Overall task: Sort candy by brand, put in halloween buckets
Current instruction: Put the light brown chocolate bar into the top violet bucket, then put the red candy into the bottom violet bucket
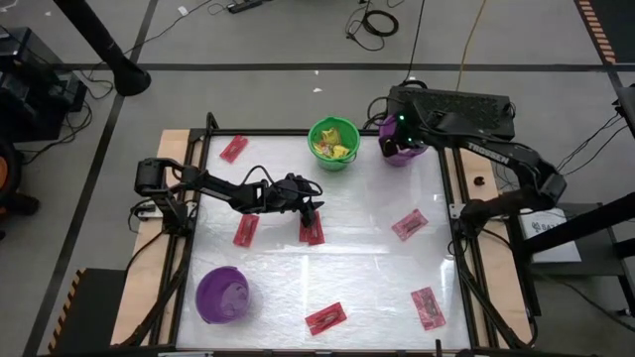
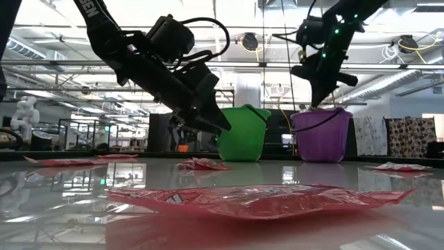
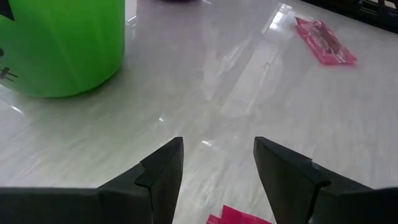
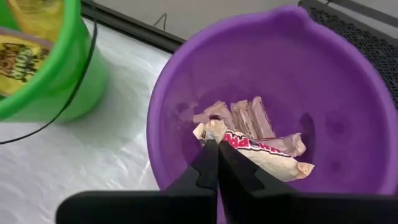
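My left gripper [image 3: 217,146] is open and hovers above a flat red packet [image 3: 239,216], which lies flat mid-table [image 1: 312,232]; its fingers are well above the packet without touching it. My right gripper [image 4: 217,144] is shut on a tan candy piece [image 4: 267,152] over the far purple bucket [image 4: 348,93], which holds more tan pieces [image 4: 245,118]. The green bucket [image 1: 333,144] stands at the far edge with yellow packets [image 1: 335,149] inside. A second purple bucket [image 1: 221,295] sits near the left front corner. My right gripper pinches the tan candy piece by one twisted wrapper end [image 4: 210,132], between the tips of its two shut fingers. The fingers point down into the purple bucket's mouth. The rest of the piece reaches away from the fingers, inside the bucket; whether it rests on the pieces below, I cannot tell.
Other red packets lie flat about the table: far left [image 1: 233,149], left of centre [image 1: 245,229], right of centre [image 1: 409,224], near right [image 1: 428,306] and near middle [image 1: 325,317]. Wooden rails and a dark frame [image 1: 451,213] border the white tabletop.
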You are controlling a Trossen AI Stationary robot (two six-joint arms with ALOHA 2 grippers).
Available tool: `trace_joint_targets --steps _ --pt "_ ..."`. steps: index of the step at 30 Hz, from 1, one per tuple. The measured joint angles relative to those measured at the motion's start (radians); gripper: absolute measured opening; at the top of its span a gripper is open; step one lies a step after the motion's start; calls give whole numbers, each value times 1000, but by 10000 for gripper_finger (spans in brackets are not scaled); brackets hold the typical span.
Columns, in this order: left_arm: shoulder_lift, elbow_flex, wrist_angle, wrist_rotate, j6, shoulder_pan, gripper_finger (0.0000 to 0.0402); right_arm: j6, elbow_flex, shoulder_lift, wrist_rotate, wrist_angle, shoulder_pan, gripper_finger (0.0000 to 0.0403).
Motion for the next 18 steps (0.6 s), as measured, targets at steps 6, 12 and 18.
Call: trace_joint_targets --steps 6,12,18 --pt "0 0 2 0 0 0 203 -4 1 22 -6 11 -8 9" --pt "0 0 59 0 -1 0 203 -48 1 6 -6 5 -8 46" --pt "-6 0 58 50 -111 -2 203 -72 1 -24 -15 -6 -7 84"
